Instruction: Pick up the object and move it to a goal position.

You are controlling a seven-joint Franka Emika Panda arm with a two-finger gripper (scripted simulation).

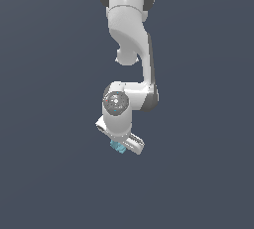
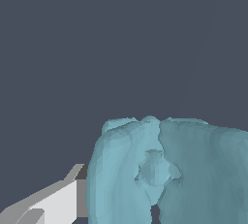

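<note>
The object [image 1: 118, 146] is a small light-blue lumpy piece sitting at the tip of my white gripper [image 1: 120, 145], below the wrist in the exterior view. In the wrist view the object [image 2: 169, 169] looms large and close, with a notch and fold in its middle. One white finger [image 2: 53, 206] with a dark pad presses against its side; the other finger is hidden behind it. The gripper looks shut on the object.
The white arm [image 1: 131, 34] comes down from the top of the exterior view. A plain dark grey surface [image 1: 49, 124] lies all around. No other object shows.
</note>
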